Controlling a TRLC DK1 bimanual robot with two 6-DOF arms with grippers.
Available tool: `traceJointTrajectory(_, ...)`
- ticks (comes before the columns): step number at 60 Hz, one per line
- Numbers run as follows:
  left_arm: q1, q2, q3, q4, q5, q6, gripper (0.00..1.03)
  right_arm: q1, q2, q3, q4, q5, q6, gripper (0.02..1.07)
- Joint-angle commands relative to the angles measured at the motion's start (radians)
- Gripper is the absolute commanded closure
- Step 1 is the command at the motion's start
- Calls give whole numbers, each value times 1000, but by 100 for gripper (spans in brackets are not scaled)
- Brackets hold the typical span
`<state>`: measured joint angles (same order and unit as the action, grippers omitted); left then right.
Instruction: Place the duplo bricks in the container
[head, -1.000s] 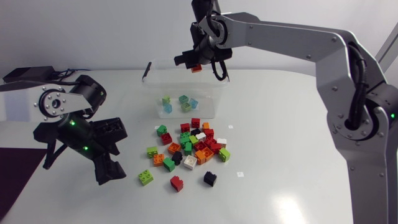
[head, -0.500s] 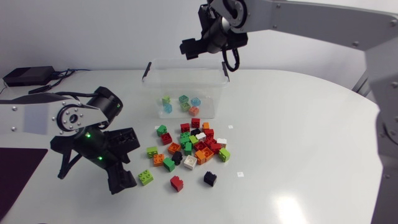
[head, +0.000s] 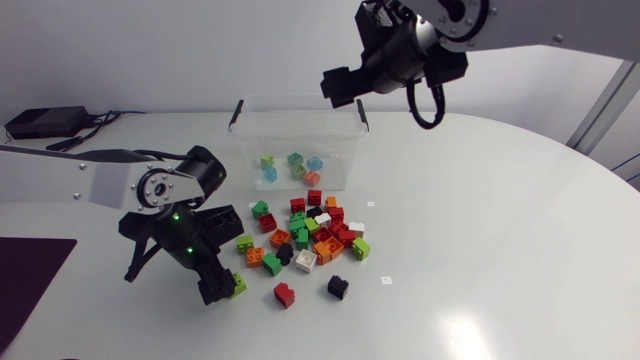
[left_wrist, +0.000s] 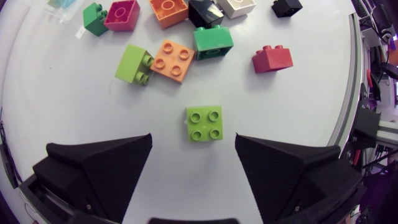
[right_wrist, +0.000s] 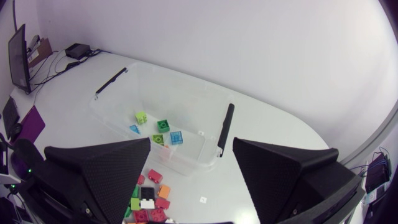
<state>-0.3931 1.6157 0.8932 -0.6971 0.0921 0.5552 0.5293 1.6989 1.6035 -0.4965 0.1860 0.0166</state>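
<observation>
Hovering left tool (left_wrist: 193, 142): fingers spread, empty, over a lime brick (left_wrist: 204, 123) that sits just ahead, between the tips, untouched.
Lime brick: studs up, alone on the bench (left_wrist: 74, 112), apart from its neighbours.
Handling: likely light, rigid, smooth plastic; pinch two flat opposite sides, not the studs.
Pile (head: 315, 235): loose bricks near the container (head: 250, 140).
Container: a few bricks inside.
Right tool (right_wrist: 192, 146): spread, empty, raised in front and to the right of the container.

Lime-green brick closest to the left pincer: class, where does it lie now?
In the left wrist view the lime-green brick lies studs-up just ahead of the open left pincer, apart from the nearest orange brick beyond it.
</observation>
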Motion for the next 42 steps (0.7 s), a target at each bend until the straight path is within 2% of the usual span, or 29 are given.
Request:
traceJointTrajectory(1,-18,27,27,11,-9,-38,15,0,-71,-77,3,13,-23,11)
traceJointTrajectory(15,-43,53,21,67,-14,-74,29,-5,-209,-251,19,17,-37,11)
traceJointTrajectory(22,-66,70,1,88,-37,-86,43,-5,-271,-343,32,15,-40,11)
traceJointTrajectory(29,-76,81,-10,108,-55,-92,47,-2,-315,-432,42,10,-41,11)
traceJointTrajectory(38,-82,99,-17,117,-57,-101,67,6,-369,-531,53,-10,-44,11)
traceJointTrajectory(42,-87,104,-25,119,-65,-103,67,8,-384,-567,53,-23,-49,11)
